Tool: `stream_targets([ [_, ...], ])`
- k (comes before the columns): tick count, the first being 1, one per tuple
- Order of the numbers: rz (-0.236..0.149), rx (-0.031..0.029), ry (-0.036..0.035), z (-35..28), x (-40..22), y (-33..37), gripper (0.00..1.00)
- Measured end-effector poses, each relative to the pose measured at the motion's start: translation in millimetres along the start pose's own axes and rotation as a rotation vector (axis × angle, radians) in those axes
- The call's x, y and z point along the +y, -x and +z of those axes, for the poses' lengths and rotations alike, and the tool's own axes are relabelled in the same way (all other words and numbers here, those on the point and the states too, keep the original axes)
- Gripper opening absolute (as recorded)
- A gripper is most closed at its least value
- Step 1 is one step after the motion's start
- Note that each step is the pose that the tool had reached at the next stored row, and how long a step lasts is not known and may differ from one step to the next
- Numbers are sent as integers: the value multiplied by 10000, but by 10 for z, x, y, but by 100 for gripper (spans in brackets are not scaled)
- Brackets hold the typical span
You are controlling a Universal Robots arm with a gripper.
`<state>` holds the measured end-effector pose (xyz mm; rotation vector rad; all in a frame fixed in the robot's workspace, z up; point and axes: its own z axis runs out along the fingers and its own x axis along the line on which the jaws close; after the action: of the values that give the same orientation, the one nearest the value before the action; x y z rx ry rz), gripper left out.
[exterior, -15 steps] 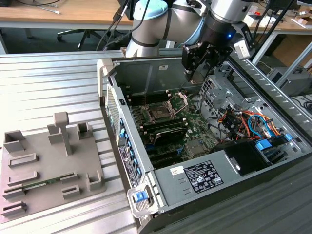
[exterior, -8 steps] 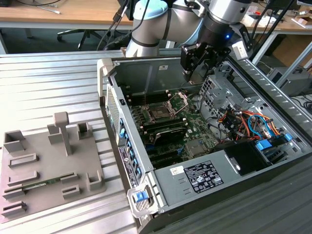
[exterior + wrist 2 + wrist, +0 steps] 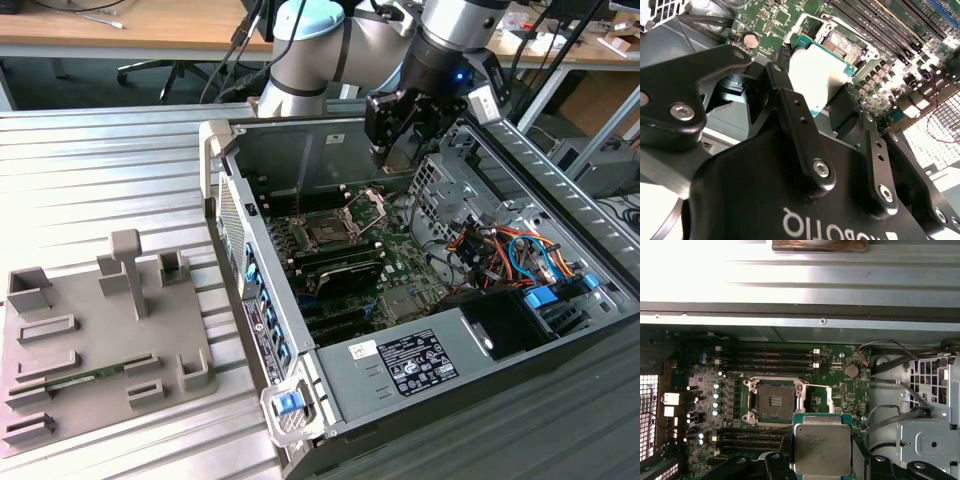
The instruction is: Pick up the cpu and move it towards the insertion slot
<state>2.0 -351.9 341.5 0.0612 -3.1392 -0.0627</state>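
The gripper [image 3: 822, 452] grasps the cpu [image 3: 822, 447] between its fingers [image 3: 799, 131], lifted above the motherboard [image 3: 840, 390] inside the open computer case [image 3: 330, 390]. The pick is done. The insertion slot [image 3: 773, 400] is near, with its frame open and nothing in it.

Upside-down white lettering [image 3: 840, 227] on the gripper [image 3: 815, 97], printed label [image 3: 415, 362] on the power supply [image 3: 345, 397], small print unreadable

You see a ribbed metal table [image 3: 100, 170] carrying an open computer case [image 3: 520, 400] toward the exterior view's right and a grey plastic tray [image 3: 100, 345] toward its left, the two lying near each other.
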Motion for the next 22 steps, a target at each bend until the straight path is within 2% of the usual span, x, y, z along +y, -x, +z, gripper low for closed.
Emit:
stream_targets([
  [22,0,0,0,89,59,-87,55],
])
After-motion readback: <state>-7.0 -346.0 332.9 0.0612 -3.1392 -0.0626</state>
